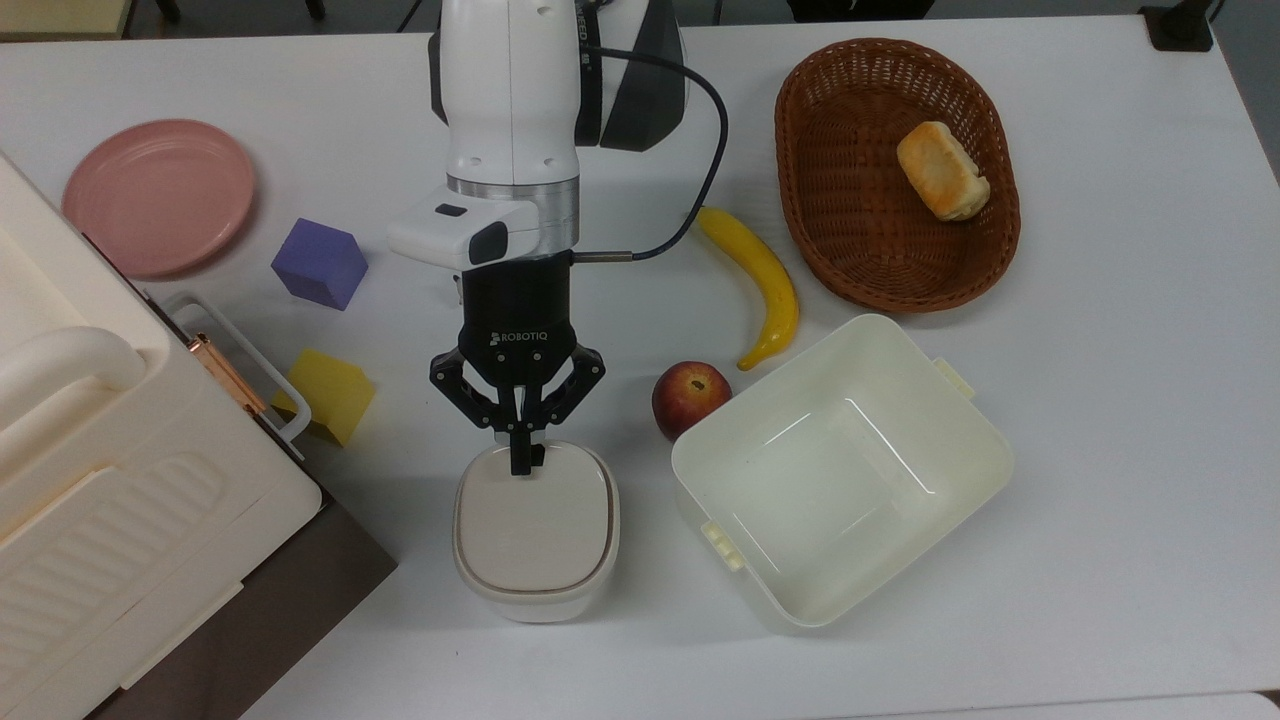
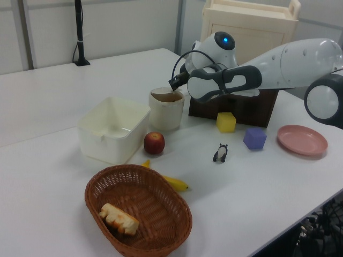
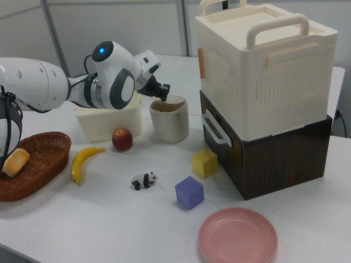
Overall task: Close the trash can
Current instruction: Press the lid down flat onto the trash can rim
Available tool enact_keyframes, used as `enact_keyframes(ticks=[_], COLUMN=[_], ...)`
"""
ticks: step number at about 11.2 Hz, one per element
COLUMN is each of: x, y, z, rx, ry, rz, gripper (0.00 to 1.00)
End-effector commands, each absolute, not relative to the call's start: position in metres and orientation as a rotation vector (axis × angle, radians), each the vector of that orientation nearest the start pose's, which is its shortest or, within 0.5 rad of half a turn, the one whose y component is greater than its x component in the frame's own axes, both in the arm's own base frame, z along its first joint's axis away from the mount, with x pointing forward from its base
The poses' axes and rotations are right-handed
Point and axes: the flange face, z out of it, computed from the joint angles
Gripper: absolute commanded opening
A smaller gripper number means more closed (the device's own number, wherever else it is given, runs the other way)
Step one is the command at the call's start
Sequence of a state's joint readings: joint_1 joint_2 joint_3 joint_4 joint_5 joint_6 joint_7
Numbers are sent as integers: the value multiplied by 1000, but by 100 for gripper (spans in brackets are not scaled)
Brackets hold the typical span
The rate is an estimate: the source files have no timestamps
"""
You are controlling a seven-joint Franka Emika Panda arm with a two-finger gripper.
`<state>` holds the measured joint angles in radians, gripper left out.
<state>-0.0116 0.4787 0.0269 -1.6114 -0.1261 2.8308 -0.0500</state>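
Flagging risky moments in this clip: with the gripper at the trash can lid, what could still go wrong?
The gripper, fingers shut, sits at the lid's edge nearest the arm, not its middle, on the trash can. Pressing there could tip or slide the light can toward the apple or the cream tub. The lid is still partly open, so it might spring back up once released.

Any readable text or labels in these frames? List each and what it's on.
"ROBOTIQ": white letters on the black body of the gripper, top view.
White letters on the arm's dark joint, top view's top edge: cut off, unreadable.
Nothing else carries readable text.
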Motion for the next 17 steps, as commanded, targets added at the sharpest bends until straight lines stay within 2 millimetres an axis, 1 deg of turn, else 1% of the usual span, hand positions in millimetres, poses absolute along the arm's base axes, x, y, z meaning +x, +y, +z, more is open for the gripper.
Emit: enact_keyframes(ticks=[1, 3, 9, 11, 13, 14, 15, 16, 17], x=[712, 711, 714, 717, 723, 724, 724, 723, 720], y=[18, 16, 16, 15, 17, 17, 18, 18, 16], z=[434, 431, 411, 399, 381, 379, 378, 384, 401], rx=[-3011, -3017, -3029, -3038, -3045, -3047, -3049, -3045, -3036], ry=[-261, -258, -261, -262, -269, -274, -278, -278, -271], rz=[-1128, -1117, -1077, -1054, -1028, -1025, -1024, -1035, -1066], gripper=[0, 0, 0, 0, 0, 0, 0, 0, 0])
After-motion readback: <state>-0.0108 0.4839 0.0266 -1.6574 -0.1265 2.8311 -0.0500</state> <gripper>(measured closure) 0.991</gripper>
